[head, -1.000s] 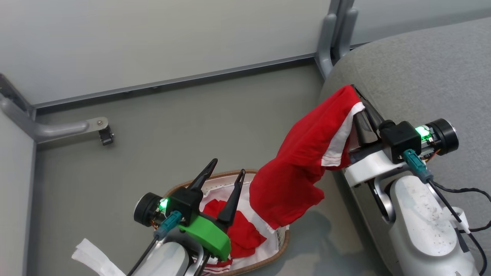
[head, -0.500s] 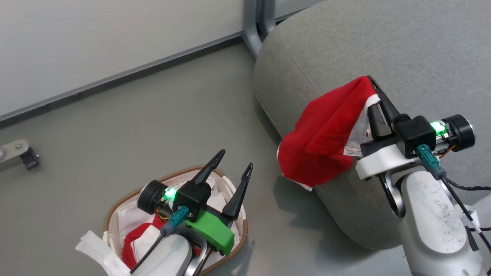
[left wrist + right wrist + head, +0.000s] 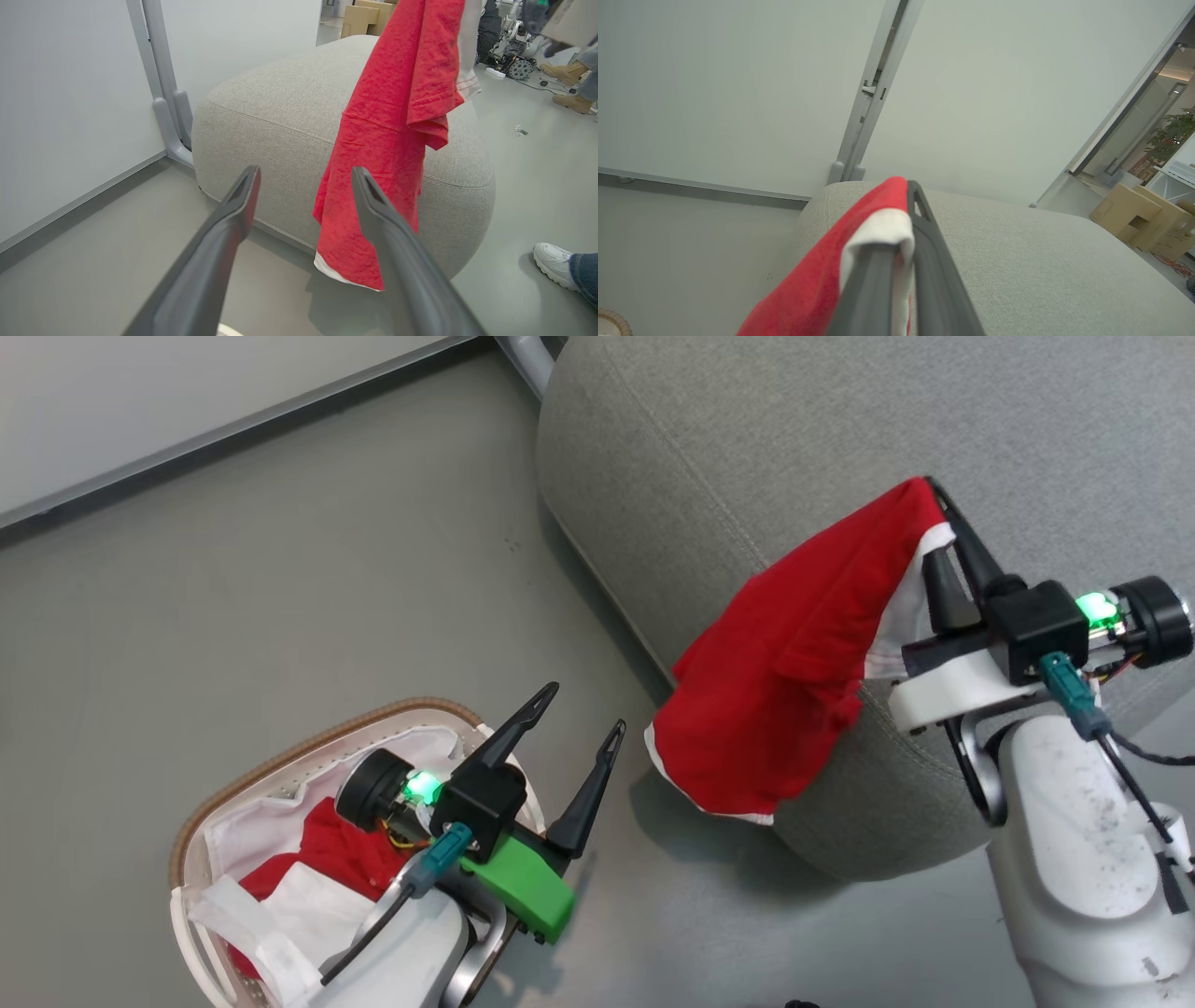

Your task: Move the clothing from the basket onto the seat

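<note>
one red garment (image 3: pixel 775 681) is pinched at its white-trimmed end by the right gripper (image 3: pixel 936 513), whose jaws are closed tight on the cloth, in the right half of the head view. the garment is hung down across the rounded front corner of the seat (image 3: pixel 747 448), with its hem below the cushion's edge and free of the floor (image 3: pixel 280 569); it is not yet laid on top. the left gripper (image 3: pixel 584 707) is spread wide with nothing held in it, at lower centre, just beside the basket (image 3: pixel 280 770) in the lower left. more red clothing (image 3: pixel 327 845) is left lying in the basket on the white liner (image 3: pixel 238 826). the task is judged partly done at most: one piece is lifted out and carried across, its release is outstanding, and at least one more piece remains to be fetched. compared with a second ago, the head view is swung toward the seat. the garment, then overlapping the basket's rim, is now clear of it and against the seat. both grippers are unchanged in their opening.
</note>
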Controlling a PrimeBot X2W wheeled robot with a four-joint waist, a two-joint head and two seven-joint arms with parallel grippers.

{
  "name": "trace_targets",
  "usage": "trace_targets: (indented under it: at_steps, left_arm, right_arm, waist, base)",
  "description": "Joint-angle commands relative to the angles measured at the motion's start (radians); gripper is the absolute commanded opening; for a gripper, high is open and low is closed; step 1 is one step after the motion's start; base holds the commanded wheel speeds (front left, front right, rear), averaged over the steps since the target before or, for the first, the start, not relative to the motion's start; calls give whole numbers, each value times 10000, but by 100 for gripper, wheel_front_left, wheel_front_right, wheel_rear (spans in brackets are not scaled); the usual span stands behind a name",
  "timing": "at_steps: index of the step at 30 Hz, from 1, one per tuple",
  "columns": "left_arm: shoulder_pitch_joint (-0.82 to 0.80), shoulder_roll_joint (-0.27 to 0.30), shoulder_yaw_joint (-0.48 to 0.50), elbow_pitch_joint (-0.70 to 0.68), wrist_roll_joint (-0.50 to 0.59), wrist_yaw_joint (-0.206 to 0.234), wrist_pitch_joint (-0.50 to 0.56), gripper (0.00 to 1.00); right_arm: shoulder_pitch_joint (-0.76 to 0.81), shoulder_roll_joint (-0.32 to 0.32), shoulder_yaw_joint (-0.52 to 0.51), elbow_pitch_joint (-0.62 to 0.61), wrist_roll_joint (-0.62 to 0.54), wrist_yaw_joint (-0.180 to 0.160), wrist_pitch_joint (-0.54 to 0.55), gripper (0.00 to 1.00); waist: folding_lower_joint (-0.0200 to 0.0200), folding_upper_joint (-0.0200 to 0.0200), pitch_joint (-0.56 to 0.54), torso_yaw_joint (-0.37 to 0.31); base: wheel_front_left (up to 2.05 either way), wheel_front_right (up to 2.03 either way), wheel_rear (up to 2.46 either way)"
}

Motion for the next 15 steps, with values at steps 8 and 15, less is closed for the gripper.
trace_targets:
  at_steps: [8,15]
  left_arm:
    - [-303,177,-75,-405,133,107,151,100]
    - [-553,344,-168,-851,313,203,372,100]
  right_arm:
    - [-2305,-1436,-413,425,-254,-14,-17,0]
    - [-5125,-3266,-461,1565,-457,-14,394,0]
  waist:
    - [0,-1,789,1055]
    - [0,-1,1604,1797]
  base:
    - [0,0,0]
    - [0,0,0]
